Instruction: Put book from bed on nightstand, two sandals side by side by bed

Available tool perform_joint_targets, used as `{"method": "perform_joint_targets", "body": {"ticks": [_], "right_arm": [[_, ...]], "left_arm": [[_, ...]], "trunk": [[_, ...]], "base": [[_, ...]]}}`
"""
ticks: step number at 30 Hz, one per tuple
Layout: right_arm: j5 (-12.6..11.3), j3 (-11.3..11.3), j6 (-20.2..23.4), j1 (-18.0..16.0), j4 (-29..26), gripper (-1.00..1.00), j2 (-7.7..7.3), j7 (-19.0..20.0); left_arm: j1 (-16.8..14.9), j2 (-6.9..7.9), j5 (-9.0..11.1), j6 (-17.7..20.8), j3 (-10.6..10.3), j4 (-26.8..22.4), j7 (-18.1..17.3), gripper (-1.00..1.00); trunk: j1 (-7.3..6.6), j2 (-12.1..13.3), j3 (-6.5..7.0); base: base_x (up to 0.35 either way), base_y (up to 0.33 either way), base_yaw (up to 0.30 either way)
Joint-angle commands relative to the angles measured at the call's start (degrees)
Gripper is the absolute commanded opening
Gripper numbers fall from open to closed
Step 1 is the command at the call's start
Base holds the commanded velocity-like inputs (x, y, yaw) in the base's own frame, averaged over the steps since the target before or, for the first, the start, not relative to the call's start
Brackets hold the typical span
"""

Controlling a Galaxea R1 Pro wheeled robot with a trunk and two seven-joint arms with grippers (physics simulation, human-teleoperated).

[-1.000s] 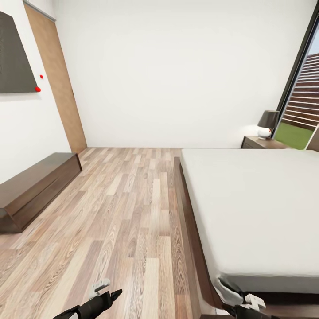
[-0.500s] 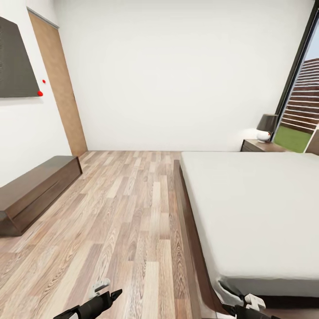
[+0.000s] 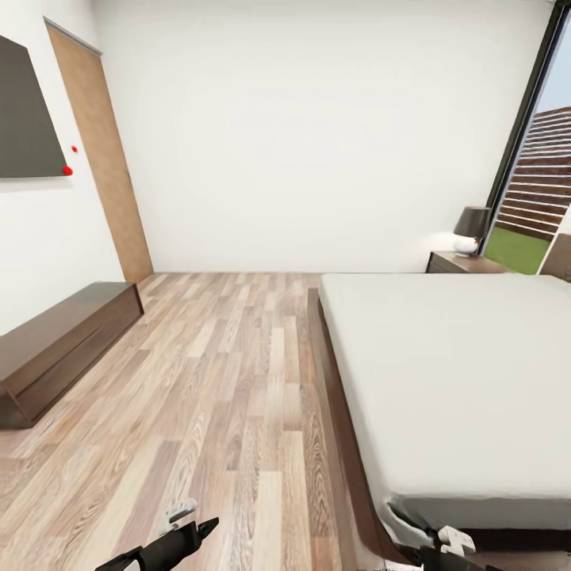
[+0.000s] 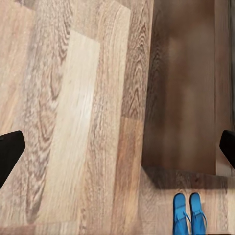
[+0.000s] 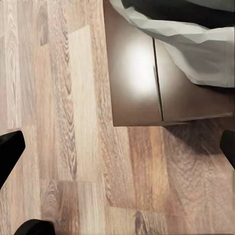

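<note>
The bed (image 3: 444,373), with a dark brown frame and a plain grey mattress, takes up the right of the head view. A nightstand (image 3: 460,262) stands at its far corner by the window. Two blue sandals (image 4: 189,220) lie side by side on the floor beside the bed frame's corner (image 4: 183,88) in the left wrist view. My left gripper (image 3: 194,527) (image 4: 117,152) hangs open over the planks. The right gripper (image 3: 448,547) (image 5: 117,147) is open over the floor by the frame's corner (image 5: 142,73), where a mattress corner (image 5: 196,44) hangs over. The book is out of view.
A long slant-sided dark brown dresser (image 3: 55,345) stands along the left wall under a dark wall panel (image 3: 24,119). A wooden door (image 3: 103,159) is behind it. A dark-shaded lamp (image 3: 470,230) sits on the nightstand. Wood-plank floor (image 3: 230,381) runs between dresser and bed.
The whole head view has shifted slightly, so the camera has moved. Both grippers keep their place at the picture's bottom edge.
</note>
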Motion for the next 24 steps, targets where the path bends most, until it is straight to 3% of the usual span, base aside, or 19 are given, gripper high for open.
{"method": "perform_joint_targets", "body": {"ticks": [1,14,24], "right_arm": [[0.37,-0.5,0.51,-0.02,-0.1,1.0,0.01,0.24],[0.39,-0.5,0.52,-0.02,-0.1,1.0,0.04,0.24],[0.39,-0.5,0.52,-0.02,-0.1,1.0,0.02,0.24]], "left_arm": [[-0.02,0.03,0.56,0.05,-0.48,0.0,-0.17,1.0],[-0.02,0.04,0.56,0.04,-0.48,0.0,-0.17,1.0],[-0.02,0.05,0.56,0.04,-0.48,0.0,-0.17,1.0]], "trunk": [[-0.01,-0.02,-0.05],[-0.01,-0.02,0.32],[-0.01,-0.02,0.63]], "base": [[0.0,0.0,-0.192],[-0.003,0.0,-0.24],[-0.123,0.0,-0.237]]}}
